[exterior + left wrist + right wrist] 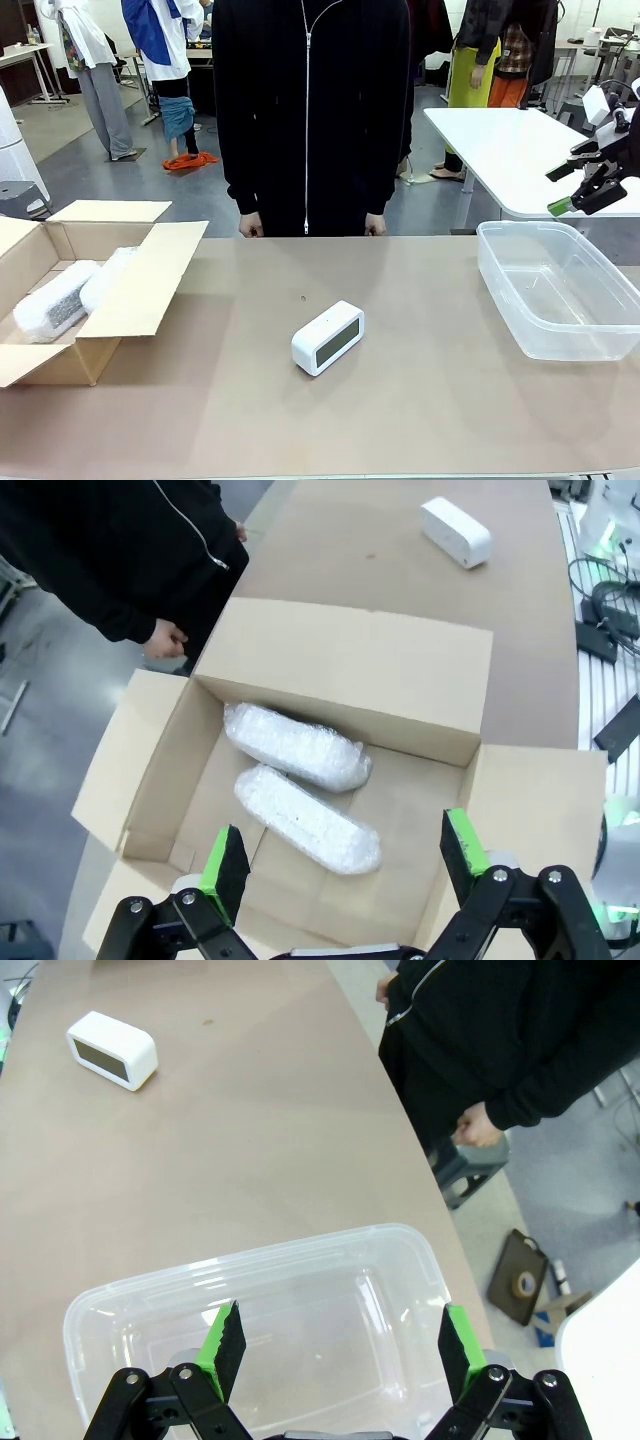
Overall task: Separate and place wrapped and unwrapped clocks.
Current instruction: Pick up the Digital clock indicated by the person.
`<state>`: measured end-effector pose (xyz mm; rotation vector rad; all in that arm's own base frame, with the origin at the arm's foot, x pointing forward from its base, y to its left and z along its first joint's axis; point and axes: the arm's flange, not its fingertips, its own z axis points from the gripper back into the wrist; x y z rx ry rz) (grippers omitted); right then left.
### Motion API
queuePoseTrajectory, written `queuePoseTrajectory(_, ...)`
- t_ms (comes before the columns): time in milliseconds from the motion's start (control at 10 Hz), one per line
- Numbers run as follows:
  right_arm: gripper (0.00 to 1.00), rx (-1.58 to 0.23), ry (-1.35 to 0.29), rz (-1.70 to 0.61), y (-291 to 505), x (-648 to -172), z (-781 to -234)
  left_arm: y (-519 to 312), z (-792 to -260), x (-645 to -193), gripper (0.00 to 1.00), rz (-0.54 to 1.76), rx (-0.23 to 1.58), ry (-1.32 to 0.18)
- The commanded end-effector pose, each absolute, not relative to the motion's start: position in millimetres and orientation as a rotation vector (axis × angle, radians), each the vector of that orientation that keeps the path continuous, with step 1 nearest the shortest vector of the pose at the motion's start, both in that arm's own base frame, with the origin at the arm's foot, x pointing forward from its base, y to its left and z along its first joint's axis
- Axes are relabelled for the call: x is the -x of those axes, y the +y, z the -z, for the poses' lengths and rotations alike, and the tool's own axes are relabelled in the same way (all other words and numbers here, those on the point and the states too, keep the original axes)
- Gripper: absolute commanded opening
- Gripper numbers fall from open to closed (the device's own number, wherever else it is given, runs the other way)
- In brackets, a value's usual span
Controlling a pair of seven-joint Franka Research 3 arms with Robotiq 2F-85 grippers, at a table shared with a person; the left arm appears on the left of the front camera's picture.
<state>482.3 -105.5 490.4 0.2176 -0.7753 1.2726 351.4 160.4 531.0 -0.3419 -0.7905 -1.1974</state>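
At the middle of the table [420, 400] the bare clock [328, 337] is lying. At its 9 o'clock, two wrapped clocks [55, 298] are resting side by side inside the cardboard box [150, 280], and the left gripper [343, 828] is hovering over them, released. At 3 o'clock the right gripper [552, 192] is hanging, released, above the plastic bin [520, 300].

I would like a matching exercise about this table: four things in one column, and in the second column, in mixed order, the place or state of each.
Column 1
1. bare clock
2. wrapped clocks
3. clear plastic tub
4. left gripper

Column 2
A. inside the cardboard box
B. on the table, at the robot's right side
C. open, above the box
D. alone on the middle of the table

Pairs: 1-D, 2-A, 3-B, 4-C
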Motion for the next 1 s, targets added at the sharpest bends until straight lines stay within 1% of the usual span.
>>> queuePoseTrajectory(0,1.00,-0.218,-0.778,-1.283,-105.4,-482.0,-490.4,176.8,-525.7,-379.5,1.00,1.209,0.486,-0.844)
queuePoseTrajectory(100,1.00,-0.218,-0.778,-1.283,-105.4,-482.0,-490.4,184.2,-520.1,-387.5,1.00,1.226,0.536,-0.853)
queuePoseTrajectory(300,1.00,-0.218,-0.778,-1.283,-105.4,-482.0,-490.4,189.5,-518.3,-396.4,1.00,1.225,0.537,-0.819)
queuePoseTrajectory(400,1.00,-0.218,-0.778,-1.283,-105.4,-482.0,-490.4,191.4,-520.7,-397.4,1.00,1.220,0.510,-0.794)
queuePoseTrajectory(700,1.00,-0.218,-0.778,-1.283,-105.4,-482.0,-490.4,193.3,-536.2,-396.6,1.00,1.229,0.401,-0.660)
queuePoseTrajectory(900,1.00,-0.218,-0.778,-1.283,-105.4,-482.0,-490.4,205.2,-533.2,-394.9,1.00,1.223,0.381,-0.636)
